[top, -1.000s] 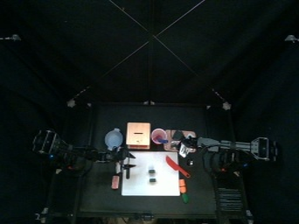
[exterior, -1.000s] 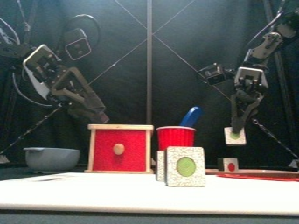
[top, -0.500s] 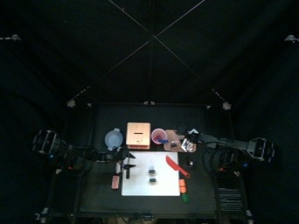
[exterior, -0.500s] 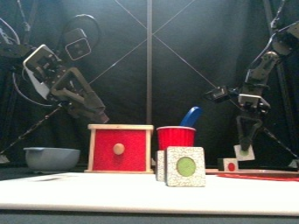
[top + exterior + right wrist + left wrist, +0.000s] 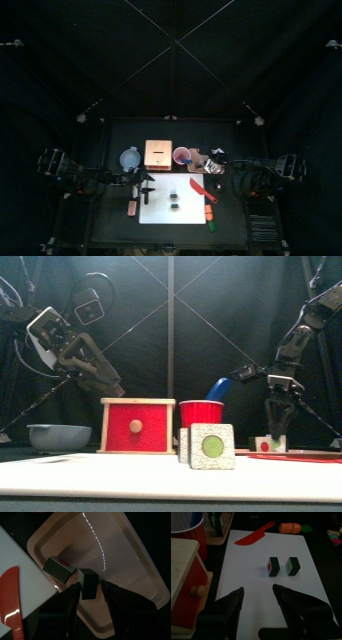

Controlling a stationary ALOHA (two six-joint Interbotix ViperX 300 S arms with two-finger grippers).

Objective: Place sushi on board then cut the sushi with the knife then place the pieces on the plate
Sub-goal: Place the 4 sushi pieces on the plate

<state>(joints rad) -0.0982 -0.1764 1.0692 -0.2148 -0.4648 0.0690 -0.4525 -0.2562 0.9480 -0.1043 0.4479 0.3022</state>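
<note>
Two dark green sushi pieces [image 5: 274,566] [image 5: 293,566] stand side by side on the white board [image 5: 158,205], large in the front view [image 5: 207,446]. The red knife [image 5: 254,534] lies on the board's far right part. My right gripper [image 5: 90,599] is low over the pink tray [image 5: 113,552], letting go of a third sushi piece [image 5: 88,589]. Beside it a fourth piece [image 5: 59,568] lies on the tray. From the front, the right gripper [image 5: 273,439] hangs just above the tray. My left gripper [image 5: 264,599] hovers open over the board's left part [image 5: 144,181], holding nothing.
Along the back stand a blue-grey bowl [image 5: 60,436], the wooden box with its red drawer front [image 5: 139,426] and a red cup [image 5: 201,414] holding a blue knife [image 5: 218,388]. An orange toy food [image 5: 291,528] lies off the board's front right corner.
My right gripper has come down with the sushi piece from mid-height to just over the tray, beside the piece lying there. The left arm has not moved.
</note>
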